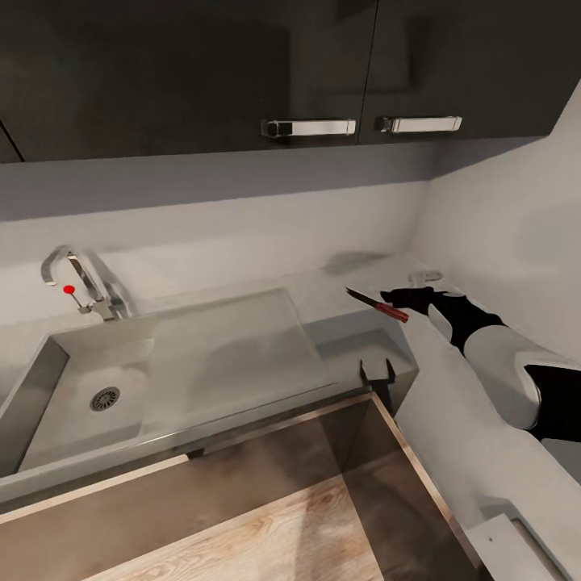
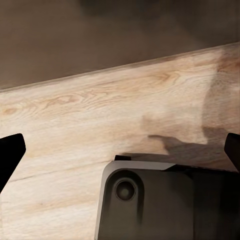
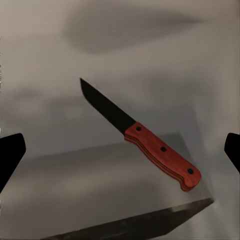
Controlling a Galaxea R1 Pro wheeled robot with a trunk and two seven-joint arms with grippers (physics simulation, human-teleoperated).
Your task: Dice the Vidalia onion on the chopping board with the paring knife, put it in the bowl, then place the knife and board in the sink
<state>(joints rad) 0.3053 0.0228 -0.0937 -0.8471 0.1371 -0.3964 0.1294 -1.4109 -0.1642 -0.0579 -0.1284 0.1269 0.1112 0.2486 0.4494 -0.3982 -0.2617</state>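
The paring knife (image 1: 378, 304), with a red-brown handle and dark blade, is just off the tip of my right gripper (image 1: 407, 300) over the pale countertop (image 1: 347, 282), right of the sink. In the right wrist view the knife (image 3: 145, 137) sits between the two widely parted fingertips of the right gripper (image 3: 122, 150), touching neither; I cannot tell whether it lies on the surface or hangs above it. The sink (image 1: 48, 379) has a round drain (image 1: 105, 398), a drainboard (image 1: 234, 347) and a chrome tap (image 1: 77, 278). My left gripper (image 2: 120, 150) is open over wood flooring. Onion, chopping board and bowl are out of view.
Dark upper cabinets with chrome handles (image 1: 309, 127) hang over the counter. A white wall (image 1: 500, 226) closes the right side next to my arm. Wood floor (image 1: 266, 524) lies below the counter edge. A small dark two-pronged shape (image 1: 377, 375) stands at the counter's front corner.
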